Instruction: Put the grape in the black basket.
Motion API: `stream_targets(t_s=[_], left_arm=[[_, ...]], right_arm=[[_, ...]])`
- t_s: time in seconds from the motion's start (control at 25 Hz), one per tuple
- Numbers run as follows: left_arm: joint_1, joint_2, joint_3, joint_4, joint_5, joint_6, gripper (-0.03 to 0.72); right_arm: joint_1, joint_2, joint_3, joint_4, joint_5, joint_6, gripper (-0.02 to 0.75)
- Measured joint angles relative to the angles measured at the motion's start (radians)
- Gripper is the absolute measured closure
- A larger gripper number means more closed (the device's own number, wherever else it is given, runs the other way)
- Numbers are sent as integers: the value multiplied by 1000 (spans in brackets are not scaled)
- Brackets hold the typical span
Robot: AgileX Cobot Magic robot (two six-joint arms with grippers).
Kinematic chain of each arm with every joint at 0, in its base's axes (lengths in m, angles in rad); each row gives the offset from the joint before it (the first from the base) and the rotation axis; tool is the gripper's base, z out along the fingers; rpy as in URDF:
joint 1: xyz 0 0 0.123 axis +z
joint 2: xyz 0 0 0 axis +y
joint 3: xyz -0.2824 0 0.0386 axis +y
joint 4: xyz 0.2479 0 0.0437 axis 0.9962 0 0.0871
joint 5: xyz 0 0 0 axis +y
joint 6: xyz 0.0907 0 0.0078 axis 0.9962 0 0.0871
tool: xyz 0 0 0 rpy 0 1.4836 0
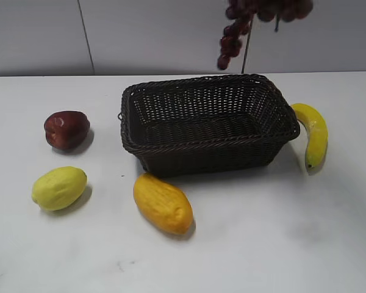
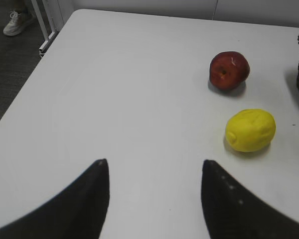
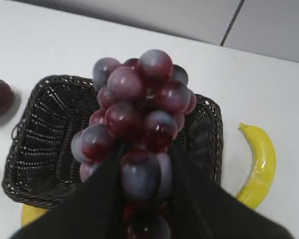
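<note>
The grape (image 1: 235,33), a bunch of dark purple-red grapes, hangs at the top of the exterior view, above the far right of the black basket (image 1: 171,145). In the right wrist view my right gripper (image 3: 145,149) is shut on the grape (image 3: 139,107) and holds it high over the black basket (image 3: 35,164). The right gripper itself is out of the exterior view. My left gripper (image 2: 154,164) is open and empty over bare table, left of the fruit. The basket holds nothing.
A dark red apple (image 1: 66,129) and a yellow-green lemon (image 1: 59,188) lie left of the basket. A yellow mango (image 1: 163,203) lies at its front. A banana (image 1: 313,134) lies at its right. The table's left edge (image 2: 30,84) shows in the left wrist view.
</note>
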Motion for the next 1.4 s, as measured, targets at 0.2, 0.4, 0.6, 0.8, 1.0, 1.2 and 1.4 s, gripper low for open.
stream_targets(t_s=[0.2,0.4,0.6,0.8,1.0,1.2,1.4], left_arm=[[0,0,0,0,0,0,136],[0,0,0,0,0,0,136],[0,0,0,0,0,0,136],[0,0,0,0,0,0,136],[0,0,0,0,0,0,136],[0,0,0,0,0,0,136],[0,0,0,0,0,0,136]], right_arm=[[0,182,-2,0,-1,-12,557],[0,321,-3,0,-3,-53,499],[0,359,-11,1,5,-57,161],[-11,348,-87,-51,99,-103,87],[-117,314,-177,-27,177,-149,102],[-270,276,-152,-17,183,-152,168],[-340,168,-5,80,184,-158,194]])
